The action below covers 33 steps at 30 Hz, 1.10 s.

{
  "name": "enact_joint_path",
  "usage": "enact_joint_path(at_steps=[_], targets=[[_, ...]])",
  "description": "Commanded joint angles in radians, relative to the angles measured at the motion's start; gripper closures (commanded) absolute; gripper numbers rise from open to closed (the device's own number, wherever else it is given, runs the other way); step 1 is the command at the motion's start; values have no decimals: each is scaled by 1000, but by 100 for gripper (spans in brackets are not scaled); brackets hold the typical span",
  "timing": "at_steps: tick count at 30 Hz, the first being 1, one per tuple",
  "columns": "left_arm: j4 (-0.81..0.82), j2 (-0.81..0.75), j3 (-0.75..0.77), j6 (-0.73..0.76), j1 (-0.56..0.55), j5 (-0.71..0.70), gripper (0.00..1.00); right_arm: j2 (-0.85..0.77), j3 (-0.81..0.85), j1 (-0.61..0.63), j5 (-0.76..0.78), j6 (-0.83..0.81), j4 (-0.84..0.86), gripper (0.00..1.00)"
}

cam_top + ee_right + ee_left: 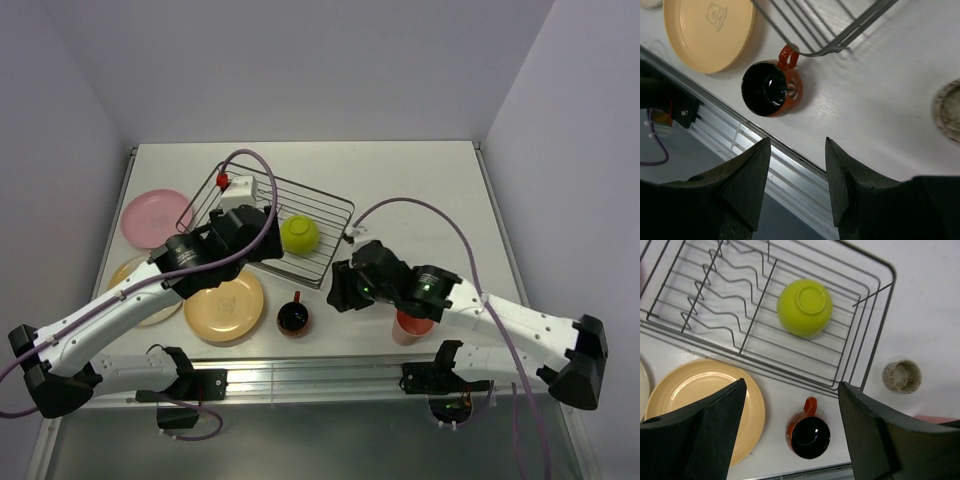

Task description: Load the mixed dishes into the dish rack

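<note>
The dish rack point(330, 205) stands at mid-table with the lime-green bowl point(299, 233) upside down inside it point(805, 306). In front of the rack the small red mug point(292, 317) stands upright, beside the tan-orange plate point(225, 305). My left gripper point(258, 243) hovers over the rack's front left, open and empty; in its wrist view the left gripper point(791, 385) frames the mug point(808, 434) far below. My right gripper point(340, 285), open and empty, hangs right of the mug point(771, 88). The grey-beige cup point(902, 376) stands right of the rack. The salmon tumbler point(410, 327) shows partly under the right arm.
The pink plate point(155, 215) lies left of the rack and the cream plate point(138, 292) sits partly under my left arm. The table's metal front rail point(785, 175) runs just below the right gripper point(797, 141). Walls close in on three sides.
</note>
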Motion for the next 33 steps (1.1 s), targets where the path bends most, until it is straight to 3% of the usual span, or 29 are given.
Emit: enact_joint_path(at_steps=[1, 12, 17, 30, 33], targets=[[15, -27, -66, -68, 5, 16, 21, 78, -18, 58, 18, 62, 150, 46], [21, -167, -196, -117, 5, 62, 25, 348, -3, 176, 102, 178, 307, 63], [-2, -225, -212, -126, 4, 65, 25, 420, 20, 216, 196, 234, 307, 65], [-11, -299, -228, -122, 5, 84, 25, 554, 63, 267, 249, 268, 295, 69], [-13, -304, -225, -110, 5, 93, 26, 565, 68, 278, 259, 269, 282, 83]])
